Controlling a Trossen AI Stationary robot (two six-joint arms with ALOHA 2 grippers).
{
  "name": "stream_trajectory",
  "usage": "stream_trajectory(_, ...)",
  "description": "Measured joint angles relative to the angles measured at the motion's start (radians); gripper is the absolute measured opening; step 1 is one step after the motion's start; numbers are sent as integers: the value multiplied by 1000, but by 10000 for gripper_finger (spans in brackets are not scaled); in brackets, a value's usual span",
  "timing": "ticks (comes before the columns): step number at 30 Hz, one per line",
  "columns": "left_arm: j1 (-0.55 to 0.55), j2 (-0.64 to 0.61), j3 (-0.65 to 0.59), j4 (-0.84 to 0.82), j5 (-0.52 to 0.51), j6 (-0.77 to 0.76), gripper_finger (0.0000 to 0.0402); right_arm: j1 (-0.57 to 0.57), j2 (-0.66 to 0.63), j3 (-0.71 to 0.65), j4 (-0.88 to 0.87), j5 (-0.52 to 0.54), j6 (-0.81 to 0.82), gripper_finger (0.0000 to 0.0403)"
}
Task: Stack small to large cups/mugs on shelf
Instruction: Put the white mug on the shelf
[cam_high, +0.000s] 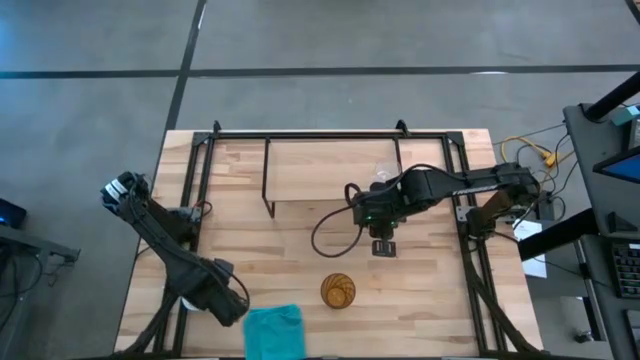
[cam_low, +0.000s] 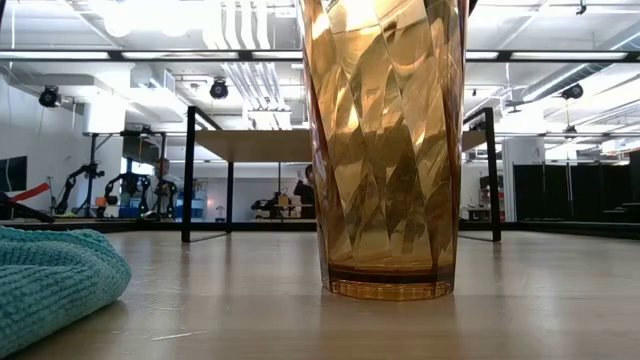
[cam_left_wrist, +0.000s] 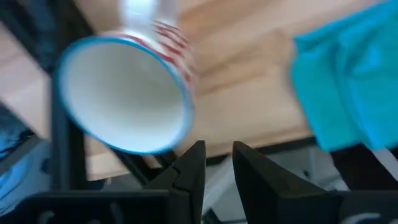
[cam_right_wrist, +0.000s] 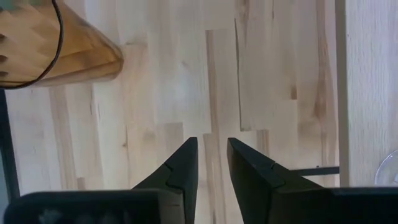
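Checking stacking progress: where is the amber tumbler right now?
In the high view the amber tumbler stands upright on the table's near edge, just right of the teal cloth, in front of the right gripper and well short of the shelf.

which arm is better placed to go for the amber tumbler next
Right, probably. The right gripper hangs empty just beyond the amber tumbler, while the left gripper sits beside the white mug at the table's corner.

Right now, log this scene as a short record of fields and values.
amber tumbler: upright on the table, near front edge
teal cloth: front edge, left of tumbler
white mug: beside left gripper, near table edge
small glass: on shelf
right gripper: above bare table in front of shelf, empty, slightly open
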Motion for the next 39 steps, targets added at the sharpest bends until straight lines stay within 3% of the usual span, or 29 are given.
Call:
stream_trajectory(9, -1, -8, -38, -62, -57, 0, 67, 0, 0, 0, -1, 0, 1, 77)
stream_trajectory(19, -1, -9, -53, -45, -58, 3, 67, 0, -1, 1, 5, -1, 3, 80)
stream_trajectory(25, -1, -15, -108, 79, -53, 2, 67, 0, -2, 1, 21, -1, 3, 74)
stream_trajectory(39, -3, -13, -118, 13, -52, 7, 67, 0, -2, 1, 21, -4, 3, 81)
